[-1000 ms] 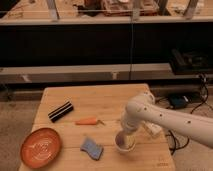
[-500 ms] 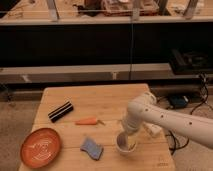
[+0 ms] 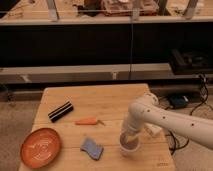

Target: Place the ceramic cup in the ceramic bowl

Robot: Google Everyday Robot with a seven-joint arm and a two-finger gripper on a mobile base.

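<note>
Whitish round ceramic cup [image 3: 129,147] under gripper [image 3: 130,137], hold impossible to tell: confirm grip, lift clear, carry toward nine o'clock to shallow orange-brown ceramic bowl [image 3: 30,150].

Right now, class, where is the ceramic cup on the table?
In the camera view, the ceramic cup stands near the front edge of the wooden table, right of centre. The blue sponge lies just to its left, and the gripper is directly over it.

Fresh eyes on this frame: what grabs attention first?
The white arm reaches in from the picture's right, its claw down at the ceramic cup on the front right of the wooden table. Next comes the orange ceramic bowl at the front left corner, with a carrot and blue sponge between them.
</note>
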